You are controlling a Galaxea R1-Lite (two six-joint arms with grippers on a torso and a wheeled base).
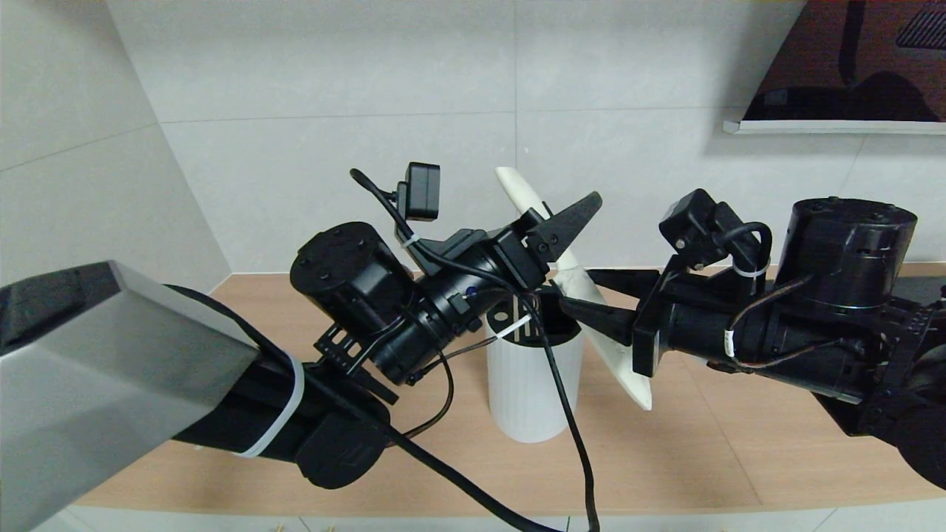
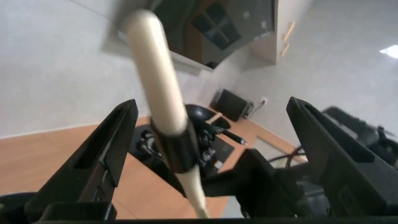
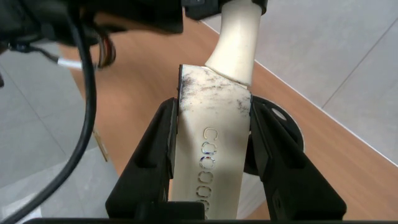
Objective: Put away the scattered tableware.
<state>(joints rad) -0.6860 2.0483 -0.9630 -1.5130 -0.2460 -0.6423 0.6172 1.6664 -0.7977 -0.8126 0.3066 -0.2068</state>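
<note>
Right gripper [image 1: 600, 299] clamped on the white spatula [image 1: 628, 369] blade, frame centre, tilted above the ribbed holder [image 1: 525, 384]. Left gripper [image 1: 550, 229] spread wide around the handle (not touching). Looks light, stiff and probably slippery; best held mid-handle.

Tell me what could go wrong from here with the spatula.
1. The jaws of the right gripper clamp the spatula by its blade; those of the left gripper stand open around the handle. Releasing now would likely drop it.
2. The spatula is tilted, its lower end beside the white holder, not over its opening; lowering it so may tip the holder.
</note>
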